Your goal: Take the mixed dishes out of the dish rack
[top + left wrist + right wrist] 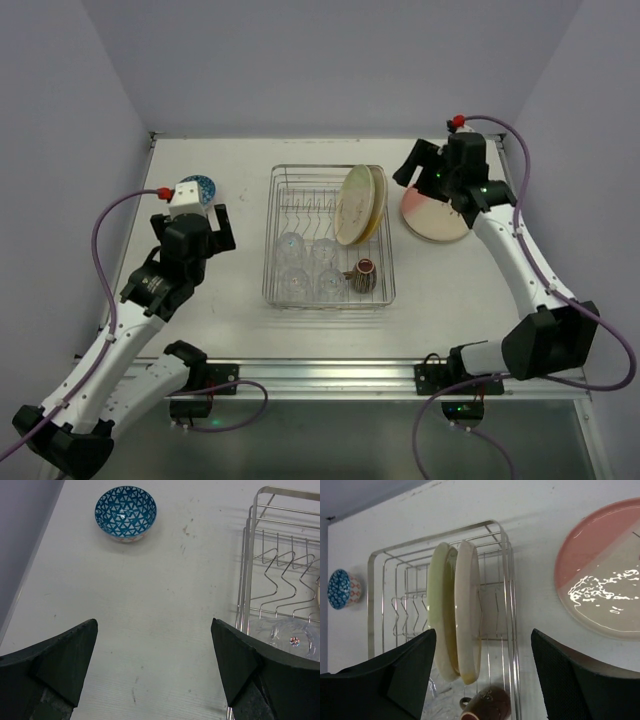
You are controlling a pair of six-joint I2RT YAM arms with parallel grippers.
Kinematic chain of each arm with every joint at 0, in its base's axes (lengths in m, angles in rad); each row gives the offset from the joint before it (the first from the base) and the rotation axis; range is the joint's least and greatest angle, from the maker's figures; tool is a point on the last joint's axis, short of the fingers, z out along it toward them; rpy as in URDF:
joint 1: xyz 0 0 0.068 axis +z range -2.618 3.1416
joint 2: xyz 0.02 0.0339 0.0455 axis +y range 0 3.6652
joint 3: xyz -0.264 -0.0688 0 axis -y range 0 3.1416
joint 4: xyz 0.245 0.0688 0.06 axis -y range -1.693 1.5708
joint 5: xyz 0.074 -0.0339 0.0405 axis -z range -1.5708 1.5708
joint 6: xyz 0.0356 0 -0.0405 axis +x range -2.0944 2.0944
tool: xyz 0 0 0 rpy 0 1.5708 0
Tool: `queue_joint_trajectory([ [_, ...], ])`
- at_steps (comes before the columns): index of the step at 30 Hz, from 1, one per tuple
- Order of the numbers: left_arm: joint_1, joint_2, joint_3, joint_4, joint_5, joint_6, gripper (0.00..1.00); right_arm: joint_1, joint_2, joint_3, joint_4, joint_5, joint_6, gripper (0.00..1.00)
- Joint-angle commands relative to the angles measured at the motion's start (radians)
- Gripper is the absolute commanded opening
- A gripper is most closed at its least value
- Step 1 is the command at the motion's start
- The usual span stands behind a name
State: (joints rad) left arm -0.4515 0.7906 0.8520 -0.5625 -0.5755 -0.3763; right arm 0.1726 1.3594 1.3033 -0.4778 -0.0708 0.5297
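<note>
The dish rack (300, 205) sits mid-frame in the top view. It holds two upright plates (360, 205) at its upper right, four clear glasses (291, 245) in its lower left and a brown mug (362, 275) at its lower right. The blue-patterned bowl (203, 186) stands out on the table (230, 300) at the upper left, well apart from the rack. A pink-and-cream plate (430, 225) lies flat just right of the rack. The right gripper (428, 185) hovers over that plate's upper left edge with its jaws spread and nothing between them. The left gripper (222, 228) hangs left of the rack, fully spread and empty. The step in hand appears to be fetching the next upright plate with the right arm. In the right wrist view the cream plate (469, 615) stands on the right and the pale-green plate (440, 615) close against its left side; whether they touch cannot be told. The cream one looks the easier pick, since its right face is open. A good approach would come down over its top rim with the fingers turned across its thickness. One finger would go on the open right face, and the other would ease into the narrow gap without nudging the green plate. The grip should sit deep enough that the glossy rim does not slip. The lift should go straight up out of the prongs before any swing right, which also keeps clear of the mug below.
</note>
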Motion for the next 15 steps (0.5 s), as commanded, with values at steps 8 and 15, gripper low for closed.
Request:
queue_joint_trajectory([
  [8,0.008,0.001,-0.007,0.047,0.009,-0.004,1.0,0.133,0.19,0.203,-0.139,0.043,-0.108,0.69],
  [15,0.008,-0.013,-0.008,0.052,0.003,-0.003,1.0,0.15,0.259,0.231,-0.15,0.048,-0.12,0.54],
])
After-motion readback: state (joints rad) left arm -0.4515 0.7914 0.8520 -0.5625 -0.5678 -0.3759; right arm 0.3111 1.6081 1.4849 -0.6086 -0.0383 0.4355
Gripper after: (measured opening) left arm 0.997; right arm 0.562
